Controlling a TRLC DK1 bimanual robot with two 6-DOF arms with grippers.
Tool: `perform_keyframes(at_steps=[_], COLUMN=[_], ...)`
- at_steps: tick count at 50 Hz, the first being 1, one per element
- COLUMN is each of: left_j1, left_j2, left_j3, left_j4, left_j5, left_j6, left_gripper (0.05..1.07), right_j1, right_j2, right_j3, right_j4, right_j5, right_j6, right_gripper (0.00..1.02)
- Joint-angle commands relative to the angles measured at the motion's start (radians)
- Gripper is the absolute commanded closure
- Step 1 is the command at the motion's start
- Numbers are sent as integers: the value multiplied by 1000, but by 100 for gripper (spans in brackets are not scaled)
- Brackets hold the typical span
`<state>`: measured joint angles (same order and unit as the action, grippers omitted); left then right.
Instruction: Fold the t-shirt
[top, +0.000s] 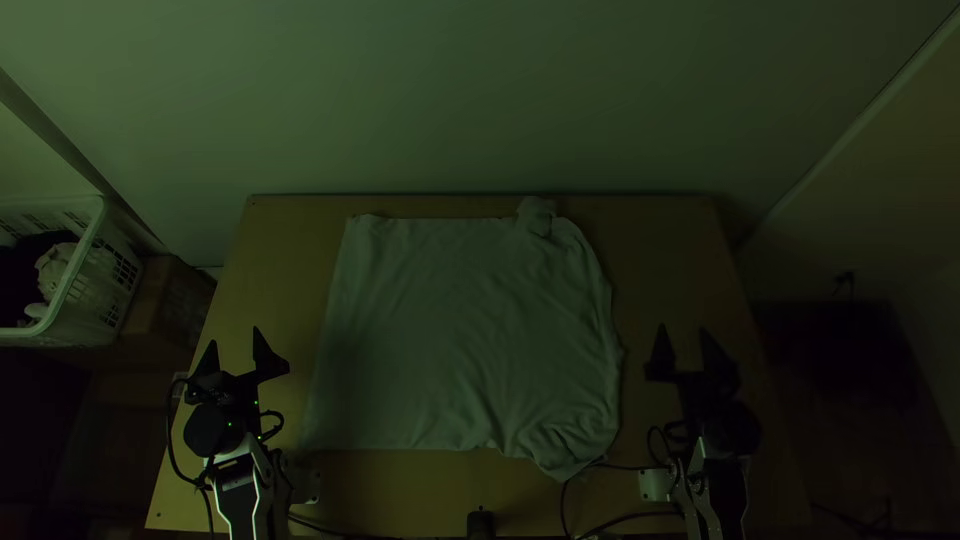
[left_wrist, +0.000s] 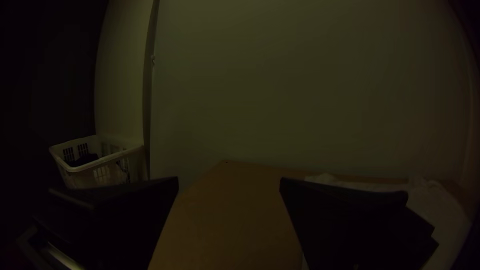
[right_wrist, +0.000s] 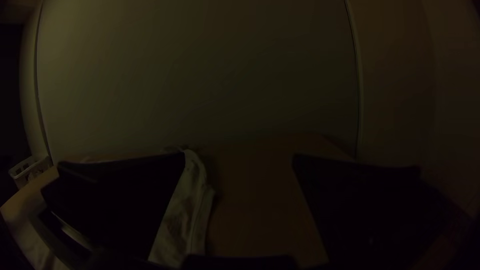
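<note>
Across the worktop (top: 665, 255) we are seeing the t-shirt (top: 450, 320) lying mostly spread, its near-right corner bunching toward the near edge. Near the left edge, our left gripper (top: 233, 336) is gaping wide; toward the right edge, our right gripper (top: 683, 328) is likewise. Beyond the left edge, a basket (top: 90, 290) is holding cloth.

T-shirt (top: 450, 320): bunched at 2 spots, far edge and near-right corner; inner layers hidden, garment parts unclear. Partly behind 1 finger of the left pincer (top: 234, 335) in the left wrist view, and 1 of the right pincer (top: 683, 327) in the right wrist view. Basket (top: 78, 265): cut off by the top view's left edge; contents (top: 56, 268) too dim to identify. Black object (top: 481, 524): cut off at the bottom edge, kind unclear.
</note>
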<state>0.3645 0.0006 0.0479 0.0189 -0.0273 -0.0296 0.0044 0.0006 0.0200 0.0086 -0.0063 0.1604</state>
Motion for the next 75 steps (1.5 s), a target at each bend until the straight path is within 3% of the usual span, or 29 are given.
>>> perform_keyframes(at_steps=[1,67,75], left_j1=[-4,-10,-12], left_j2=[-2,-2,-4], left_j3=[-45,-45,-45], left_j4=[-19,-25,-20], left_j5=[0,32,32], left_j6=[-6,-16,40], left_gripper=[10,10,10], right_j1=[-1,2,9], right_j2=[-2,-2,-5], right_j3=[-11,-11,-11], right_j4=[-21,-24,-21], right_j5=[11,11,11], right_j6=[13,10,10], right_gripper=[4,4,4])
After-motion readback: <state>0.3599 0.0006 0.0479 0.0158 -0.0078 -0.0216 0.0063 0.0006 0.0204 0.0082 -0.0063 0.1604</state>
